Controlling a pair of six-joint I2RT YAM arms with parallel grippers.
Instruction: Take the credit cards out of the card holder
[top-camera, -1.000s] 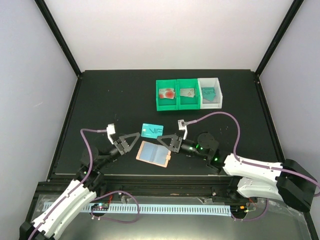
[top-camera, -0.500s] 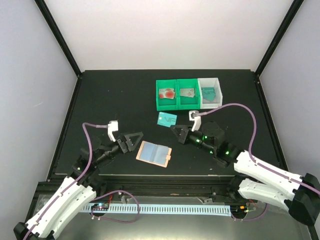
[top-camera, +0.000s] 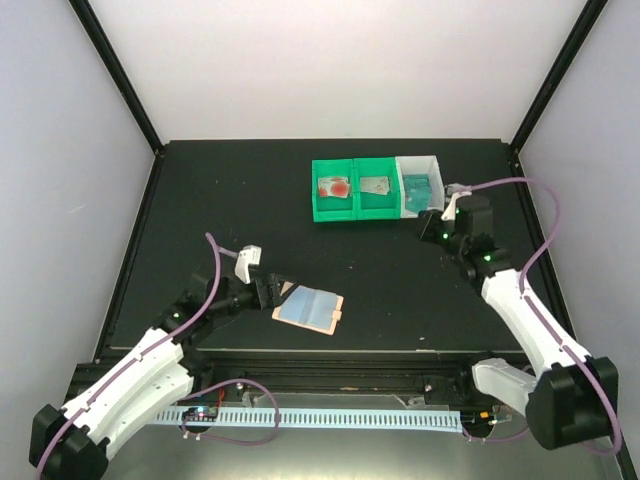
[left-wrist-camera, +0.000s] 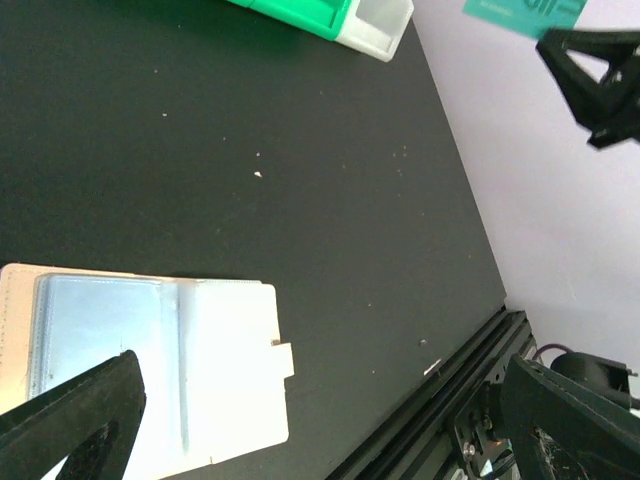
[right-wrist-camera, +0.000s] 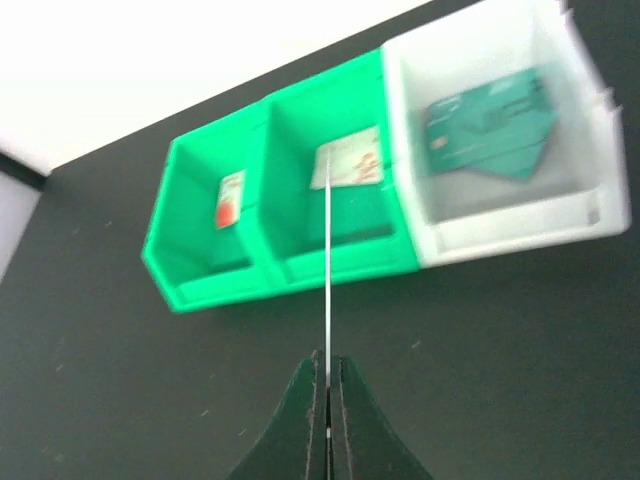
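Note:
The card holder (top-camera: 308, 307) lies open on the black table, peach with pale blue pockets; it also shows in the left wrist view (left-wrist-camera: 150, 360). My left gripper (top-camera: 272, 290) is open and empty, just left of the holder, one finger over it. My right gripper (top-camera: 437, 222) is shut on a teal credit card (right-wrist-camera: 327, 250), seen edge-on, held in the air in front of the white bin (top-camera: 418, 160). That card also shows in the left wrist view (left-wrist-camera: 520, 12). More teal cards (right-wrist-camera: 490, 125) lie in the white bin.
Two joined green bins (top-camera: 355, 212) stand left of the white bin. One holds a red-blotch card (top-camera: 333, 187), the other a silver-grey card (top-camera: 375, 185). The table's front rail (left-wrist-camera: 470, 370) runs near the holder.
My right gripper has carried the teal card from beside the holder back and right to the white bin. My left gripper has moved right, closer to the holder.

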